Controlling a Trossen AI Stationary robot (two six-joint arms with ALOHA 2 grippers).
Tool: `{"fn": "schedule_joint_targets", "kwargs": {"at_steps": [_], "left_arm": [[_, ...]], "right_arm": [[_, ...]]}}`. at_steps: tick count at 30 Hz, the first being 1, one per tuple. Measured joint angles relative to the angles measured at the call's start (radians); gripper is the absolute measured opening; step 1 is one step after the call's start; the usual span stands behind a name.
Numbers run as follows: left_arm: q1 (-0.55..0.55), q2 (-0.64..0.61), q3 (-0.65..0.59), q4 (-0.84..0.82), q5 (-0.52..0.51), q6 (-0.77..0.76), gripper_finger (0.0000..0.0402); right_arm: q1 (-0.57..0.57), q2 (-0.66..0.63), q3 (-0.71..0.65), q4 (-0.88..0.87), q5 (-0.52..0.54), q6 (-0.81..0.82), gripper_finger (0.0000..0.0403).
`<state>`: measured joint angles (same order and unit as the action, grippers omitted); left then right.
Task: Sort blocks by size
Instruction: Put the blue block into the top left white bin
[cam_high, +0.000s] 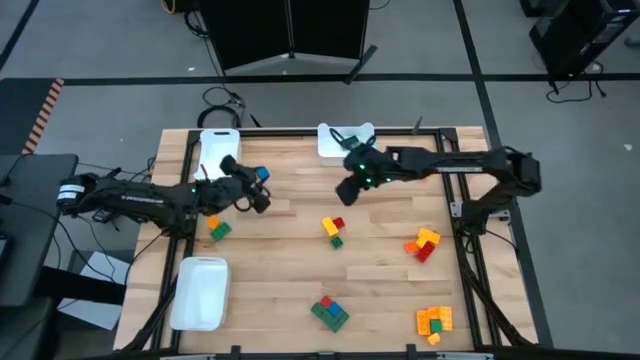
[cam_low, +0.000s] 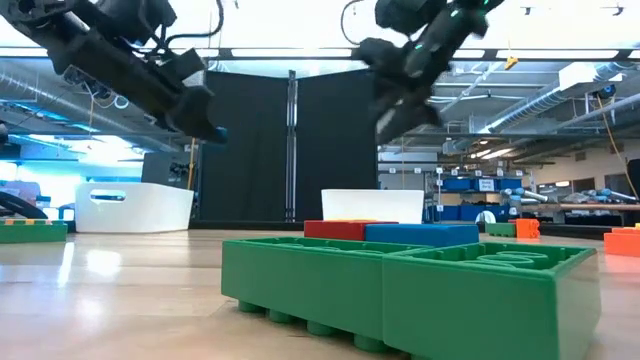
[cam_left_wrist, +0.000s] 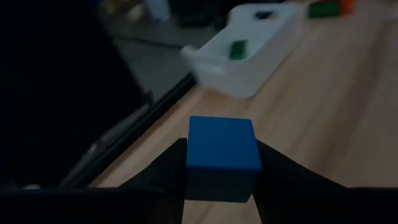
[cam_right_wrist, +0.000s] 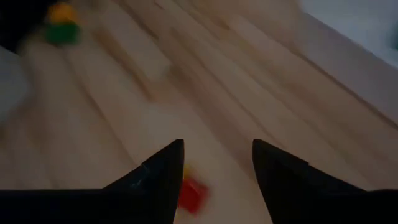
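Left gripper (cam_left_wrist: 222, 171) clenched on small blue block (cam_left_wrist: 222, 158), raised near white tray (cam_left_wrist: 249, 46), likely for drop. Right gripper (cam_right_wrist: 217, 171) released, empty, above desk (cam_high: 380, 275), likely seeking next block.

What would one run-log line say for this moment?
left gripper: shut on blue block, above table | right gripper: open, empty, above table

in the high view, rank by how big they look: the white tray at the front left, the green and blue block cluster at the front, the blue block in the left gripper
1. White tray, clearly largest.
2. Green and blue block cluster.
3. Blue block held in the left gripper, smallest, partly hidden by the fingers.
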<state>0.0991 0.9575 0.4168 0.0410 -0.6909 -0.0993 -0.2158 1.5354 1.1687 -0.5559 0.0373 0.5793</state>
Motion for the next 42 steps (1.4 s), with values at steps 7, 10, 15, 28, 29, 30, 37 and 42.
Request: {"fn": "schedule_joint_targets", "kwargs": {"at_steps": [7,10,15,28,29,30,37,42], "left_arm": [[0.18,-0.025,0.143,-0.429,0.009,-0.257,0.0147],[0.284,-0.003,0.231,-0.563,0.012,-0.33,0.0147],[0.492,0.031,0.326,-0.685,0.147,-0.359,0.0147],[0.866,0.187,0.365,-0.714,0.466,-0.441,0.0147],[0.873,0.208,0.378,-0.708,0.479,-0.444,0.0147],[0.878,0.228,0.389,-0.712,0.48,-0.451,0.0147],[0.943,0.42,0.508,-0.784,0.553,-0.459,0.0147],[0.998,0.562,0.594,-0.855,0.604,-0.487,0.0147]], "right_arm": [[0.054,-0.094,0.0,-0.289,0.168,0.002,0.0188],[0.065,-0.099,0.0,-0.346,0.179,0.002,0.0188],[0.09,-0.101,-0.036,-0.341,0.179,-0.005,0.0188],[0.16,-0.102,-0.262,-0.201,0.119,0.143,0.0188],[0.167,-0.103,-0.273,-0.18,0.112,0.153,0.0188],[0.172,-0.103,-0.282,-0.165,0.101,0.16,0.0188],[0.198,-0.103,-0.286,-0.077,0.096,0.162,0.0188],[0.208,-0.103,-0.286,0.0,0.095,0.161,0.0188]]}}
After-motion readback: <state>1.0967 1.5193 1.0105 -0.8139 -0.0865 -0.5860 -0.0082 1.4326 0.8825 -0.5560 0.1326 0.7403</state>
